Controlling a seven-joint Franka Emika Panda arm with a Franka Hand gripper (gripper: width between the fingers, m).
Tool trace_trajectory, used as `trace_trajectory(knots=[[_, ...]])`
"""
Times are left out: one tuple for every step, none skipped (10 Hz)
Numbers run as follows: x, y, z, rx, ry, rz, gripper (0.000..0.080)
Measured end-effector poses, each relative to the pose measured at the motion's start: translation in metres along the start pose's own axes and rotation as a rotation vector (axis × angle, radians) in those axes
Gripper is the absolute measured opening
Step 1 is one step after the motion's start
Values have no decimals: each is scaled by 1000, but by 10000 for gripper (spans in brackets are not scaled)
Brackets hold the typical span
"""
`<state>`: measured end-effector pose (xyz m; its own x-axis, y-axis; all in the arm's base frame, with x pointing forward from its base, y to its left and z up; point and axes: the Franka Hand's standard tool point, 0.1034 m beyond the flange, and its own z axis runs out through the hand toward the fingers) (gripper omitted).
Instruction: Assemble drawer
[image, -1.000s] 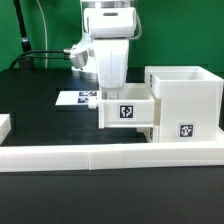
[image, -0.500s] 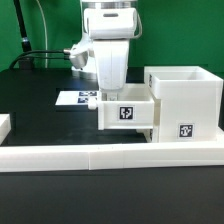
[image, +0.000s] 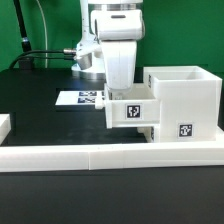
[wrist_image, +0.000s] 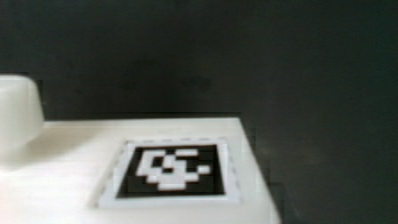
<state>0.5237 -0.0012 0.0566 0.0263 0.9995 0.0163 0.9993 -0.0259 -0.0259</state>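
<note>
The drawer's tall white housing (image: 185, 100) stands at the exterior view's right with a tag on its near face. A shallow white tray (image: 133, 111) with a square tag sticks out of the housing's upper part towards the exterior view's left, clear of the table. My gripper (image: 120, 92) comes straight down onto the tray's outer end; its fingertips are hidden behind the tray wall. The wrist view shows the tray's tagged face (wrist_image: 175, 172) close up, with a rounded white part (wrist_image: 15, 110) beside it and no fingers visible.
A long low white wall (image: 100, 155) runs along the front. The marker board (image: 80, 99) lies on the black table behind the tray. A white piece (image: 4, 124) is cut off at the exterior view's left edge. Cables hang at the back left.
The gripper and the tray have moved together towards the exterior view's right, and the tray sits further into the housing.
</note>
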Motion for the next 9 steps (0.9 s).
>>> trace_trajectory(knots=[[0, 0, 0, 0, 0, 0, 44], [0, 0, 0, 0, 0, -1, 44], [0, 1, 1, 0, -1, -10, 44], [1, 2, 1, 0, -3, -16, 44], [3, 3, 2, -5, -6, -28, 44], [0, 4, 2, -26, -2, -19, 44], [-2, 4, 3, -26, -3, -14, 44], [-2, 4, 3, -26, -3, -14, 44], [-2, 4, 3, -26, -3, -15, 44]])
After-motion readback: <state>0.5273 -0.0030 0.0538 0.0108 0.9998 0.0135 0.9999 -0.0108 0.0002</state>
